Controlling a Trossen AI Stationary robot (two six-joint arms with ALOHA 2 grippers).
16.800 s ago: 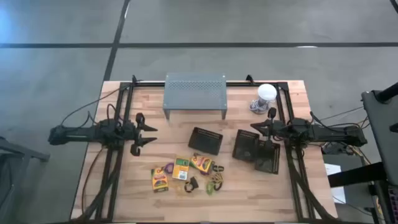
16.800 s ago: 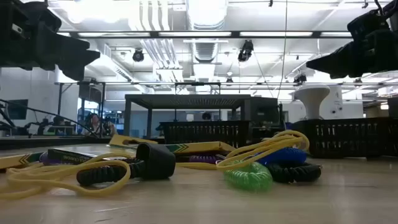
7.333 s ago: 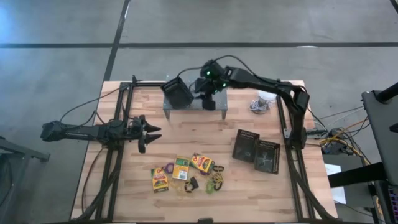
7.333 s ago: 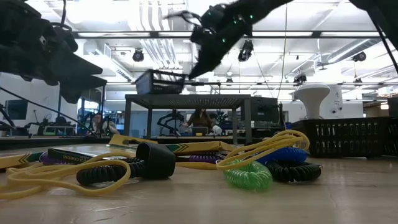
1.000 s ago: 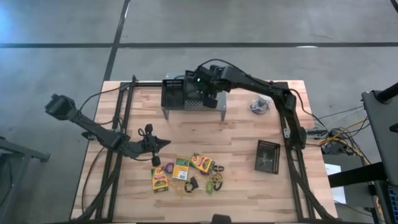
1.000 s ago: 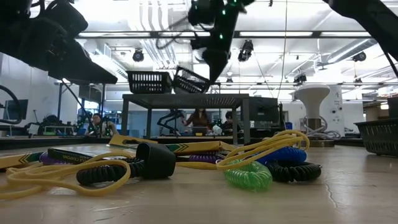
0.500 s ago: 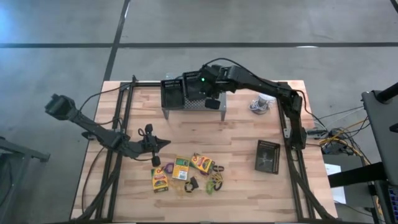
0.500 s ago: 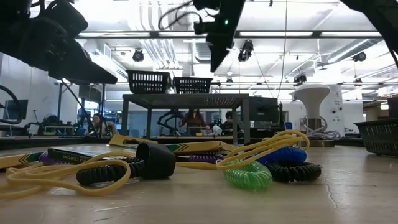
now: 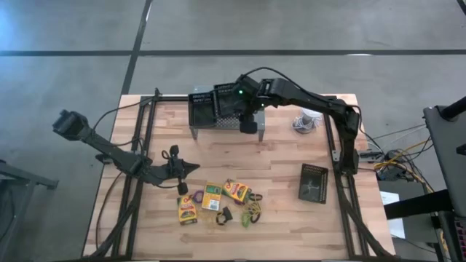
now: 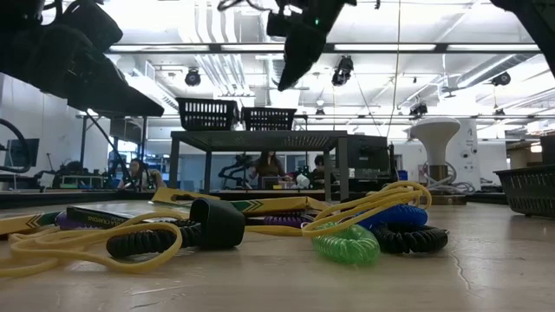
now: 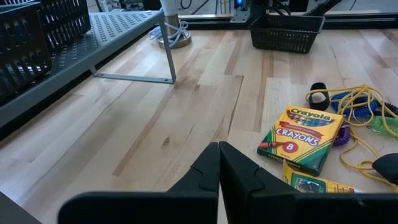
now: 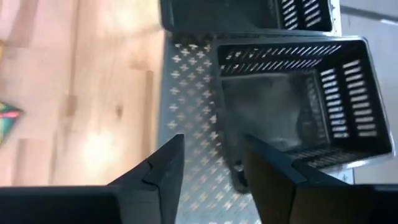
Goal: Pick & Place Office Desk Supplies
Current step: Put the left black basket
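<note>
The right gripper [image 9: 248,125] hangs over the front edge of the grey perforated shelf [image 9: 251,124] at the desk's far edge, its fingers [image 12: 165,163] spread apart and holding nothing, just in front of two black mesh baskets [image 9: 216,106] standing side by side on the shelf's left half. A third black basket [image 9: 313,183] sits on the wooden desk [image 9: 277,156] toward its right edge, and a white bulb-like object [image 9: 309,118] stands near the far right corner. The left gripper [image 9: 181,177] is low over the desk left of centre, its jaws pressed together and empty, pointing right across the bare desk behind the office supplies clustered near the front edge: crayon boxes [image 9: 212,197] lying flat side by side, with yellow rubber bands [image 10: 82,243], a green coiled cord [image 10: 345,243], a blue coiled cord [image 10: 401,216] and a black clip [image 10: 218,223] heaped beside them. In the left wrist view a Crayola box [image 11: 300,139] lies to the right of the closed fingertips [image 11: 218,163], untouched.
</note>
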